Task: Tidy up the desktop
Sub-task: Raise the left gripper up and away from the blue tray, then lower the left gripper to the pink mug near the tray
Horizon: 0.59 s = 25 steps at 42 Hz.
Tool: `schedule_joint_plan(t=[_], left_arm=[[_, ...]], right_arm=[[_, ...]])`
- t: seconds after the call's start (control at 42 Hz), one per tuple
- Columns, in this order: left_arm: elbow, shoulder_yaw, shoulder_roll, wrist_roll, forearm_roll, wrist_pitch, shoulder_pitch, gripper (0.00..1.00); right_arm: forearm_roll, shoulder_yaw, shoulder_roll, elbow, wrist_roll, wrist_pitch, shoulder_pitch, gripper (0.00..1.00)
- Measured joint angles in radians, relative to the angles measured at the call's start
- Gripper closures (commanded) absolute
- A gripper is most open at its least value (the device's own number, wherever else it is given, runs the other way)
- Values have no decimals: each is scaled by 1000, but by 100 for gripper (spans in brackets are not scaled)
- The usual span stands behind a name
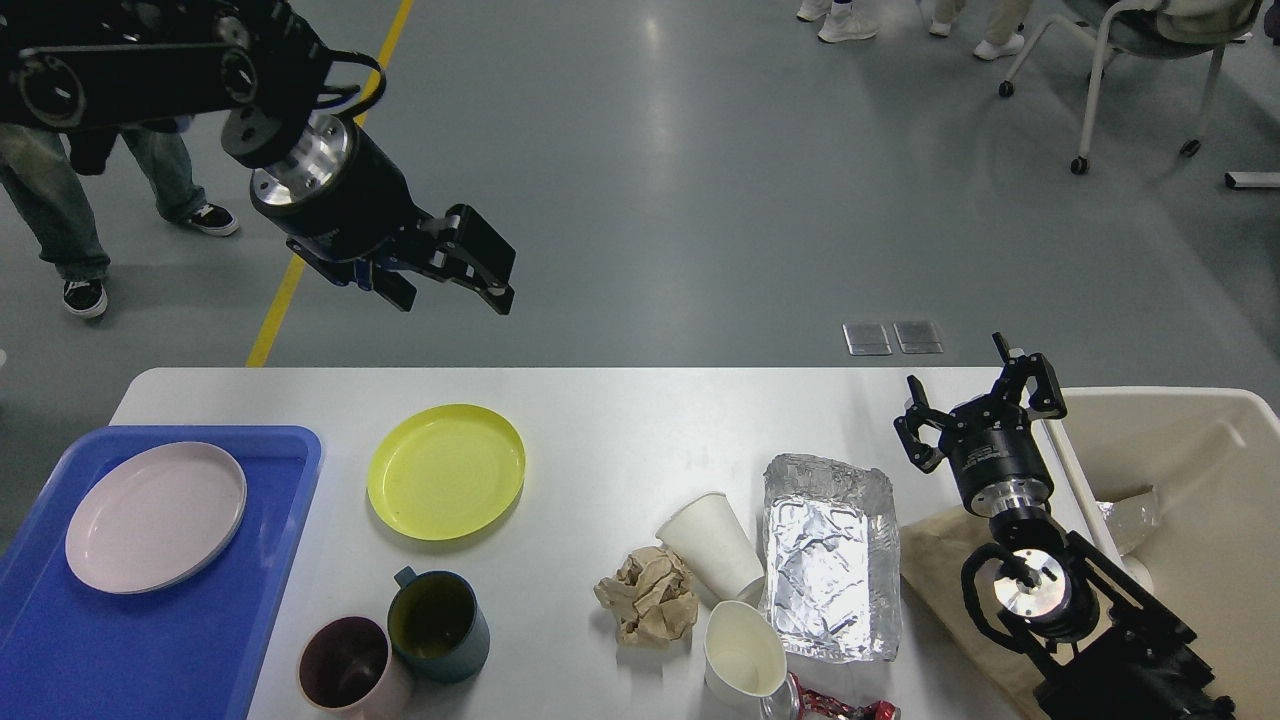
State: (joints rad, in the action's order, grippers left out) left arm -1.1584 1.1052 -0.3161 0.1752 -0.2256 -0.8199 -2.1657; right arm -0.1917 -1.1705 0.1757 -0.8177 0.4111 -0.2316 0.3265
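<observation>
Both arms in view, both grippers empty.
Left arm enters from top-left, raised high, wrist angled down and right; left gripper has fingers a little apart, nothing between them. Right arm comes up from bottom-right corner, wrist upright, pointing away from the camera; right gripper is spread wide, fingers well apart, holding nothing, well above the right end of the surface.
</observation>
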Motion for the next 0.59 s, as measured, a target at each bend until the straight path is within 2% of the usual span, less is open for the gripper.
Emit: schedule_joint_plan(t=[0.119,0.238,0.286,0.381,0.595], left_arm=[[-72,94,38,-5,68,-18,-75,3],[-199,235,72,-44,216,-22,-214,4],[-256,300,113,-68,285,-18,-271,4],[-352,402,195,-84,400,-5,-365,4],[-485,470,230,-88,536,3,-470,3]], right_arm=[[0,0,0,0,0,0,-1,0],[0,0,0,0,0,0,-1,0],[0,0,0,1,0,0,-1,0],[0,0,0,1,0,0,-1,0],[0,0,1,1,0,0,0,0]])
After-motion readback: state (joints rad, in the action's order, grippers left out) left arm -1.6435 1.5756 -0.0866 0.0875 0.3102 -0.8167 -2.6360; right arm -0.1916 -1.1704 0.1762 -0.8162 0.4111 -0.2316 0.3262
